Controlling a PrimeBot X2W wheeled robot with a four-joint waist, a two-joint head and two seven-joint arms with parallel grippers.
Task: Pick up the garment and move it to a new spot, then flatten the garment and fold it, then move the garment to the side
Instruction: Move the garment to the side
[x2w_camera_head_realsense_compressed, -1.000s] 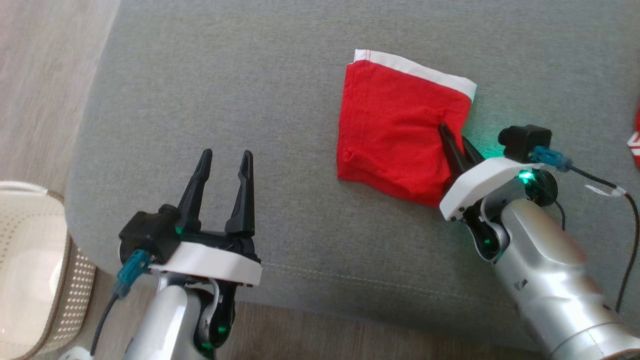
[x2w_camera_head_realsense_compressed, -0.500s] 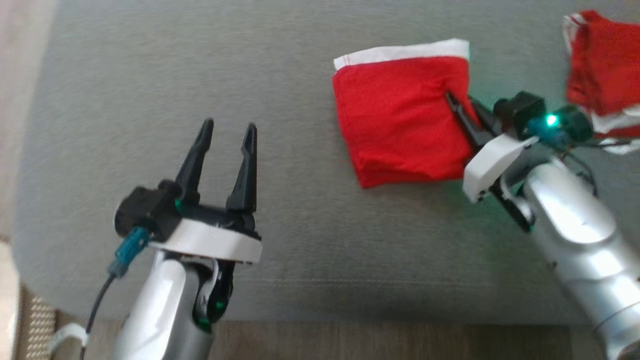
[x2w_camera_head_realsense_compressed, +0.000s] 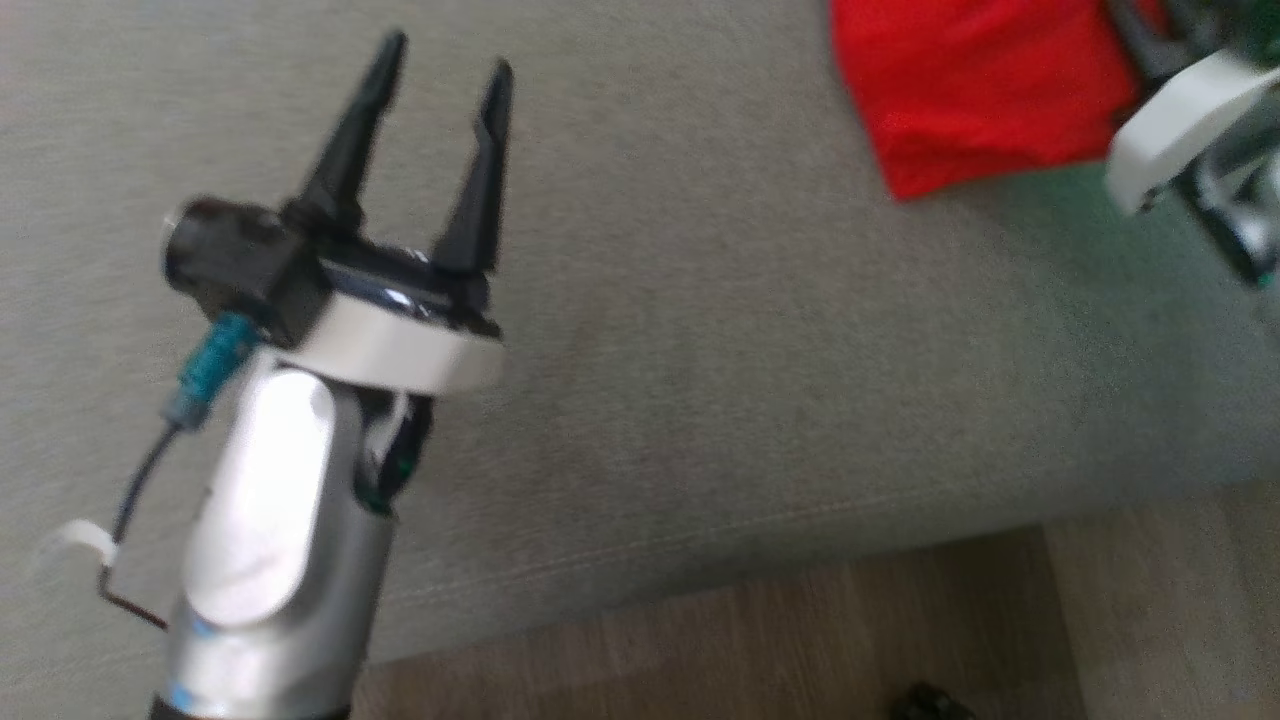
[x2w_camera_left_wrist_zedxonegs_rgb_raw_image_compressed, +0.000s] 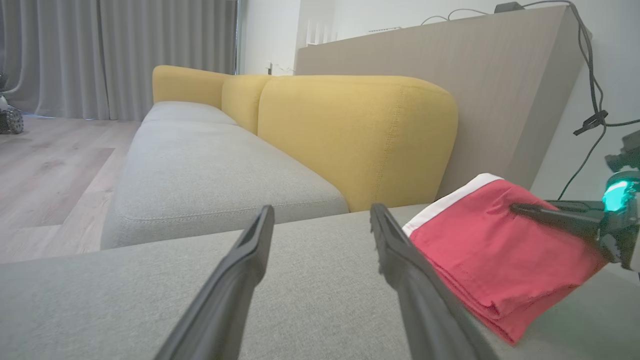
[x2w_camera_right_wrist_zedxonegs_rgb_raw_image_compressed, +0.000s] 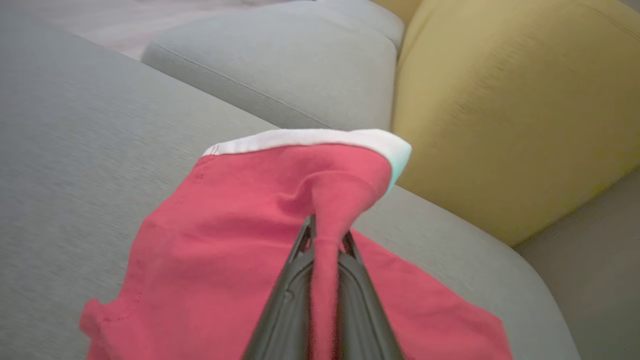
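R gripper (x2w_camera_right_wrist_zedxonegs_rgb_raw_image_compressed: 326, 234) clamped on thin pinch of folded red shorts (x2w_camera_right_wrist_zedxonegs_rgb_raw_image_compressed: 225, 240); L gripper (x2w_camera_head_realsense_compressed: 449, 58) apart, idle. Risk: pinch slips or fold opens if dragged over grey cushion (x2w_camera_head_realsense_compressed: 700, 350).

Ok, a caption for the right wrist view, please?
Right gripper, jaws shut on a pinched fold of the red garment, on the grey sofa seat beside a yellow backrest.

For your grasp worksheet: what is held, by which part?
Right gripper pinches a fold of the red garment below its white band; left gripper holds nothing.
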